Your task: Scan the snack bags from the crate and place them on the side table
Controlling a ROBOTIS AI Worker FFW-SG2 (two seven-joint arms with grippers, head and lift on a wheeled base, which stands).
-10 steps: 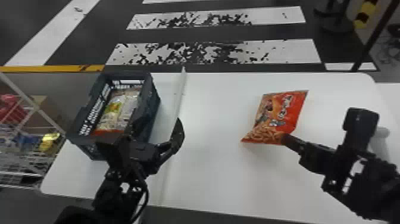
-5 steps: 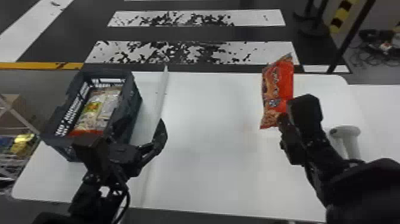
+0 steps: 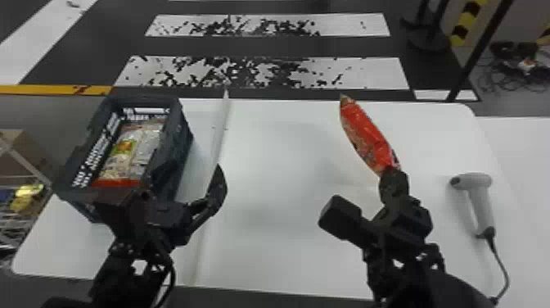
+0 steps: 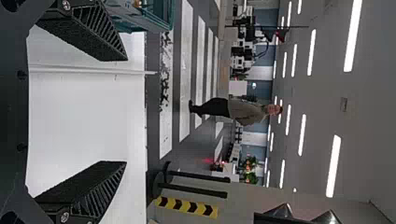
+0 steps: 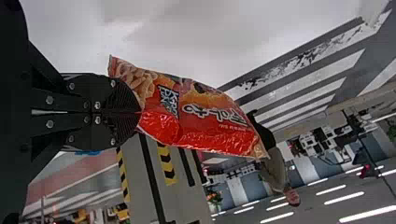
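At lower left I saw the left arm, cut off by the bottom edge, its gripper (image 3: 161,190) spread wide and empty, hiding the near end of the crate (image 3: 178,151) of bags (image 3: 137,145). Right of centre, the right arm leaned up and leftward, its gripper (image 3: 391,170) pinching one end of a red snack bag (image 3: 366,135), tilted above the table (image 3: 278,172); the pinched edge was hidden. The scanner (image 3: 476,192) lay at far right.
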